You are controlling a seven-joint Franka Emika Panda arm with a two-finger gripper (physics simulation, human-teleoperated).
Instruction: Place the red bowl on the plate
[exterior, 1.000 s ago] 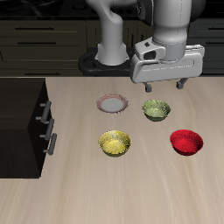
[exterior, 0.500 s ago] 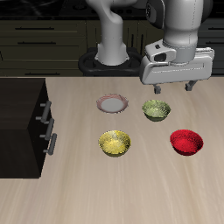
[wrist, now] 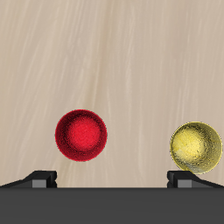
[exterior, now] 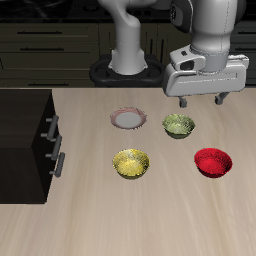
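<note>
The red bowl (exterior: 213, 162) sits on the table near the front, beside the yellow bowl (exterior: 131, 163). It also shows in the wrist view (wrist: 81, 136), empty and upright. The plate (exterior: 127, 119), with a pinkish rim and pale centre, lies farther back, beside the green bowl (exterior: 179, 124). My gripper (exterior: 201, 101) hangs open and empty high above the table, behind the red bowl and roughly above the green bowl's far side. In the wrist view my gripper (wrist: 112, 179) shows both fingertips (wrist: 42, 179) spread wide apart.
A black cabinet (exterior: 25, 140) with drawer handles stands on the table's side beyond the plate and yellow bowl. The yellow bowl also shows in the wrist view (wrist: 195, 146). The robot base (exterior: 125, 65) stands at the table's back.
My gripper has moved sideways away from the plate's side, toward the red bowl's side, staying high and open. The bowls and the plate have not moved.
</note>
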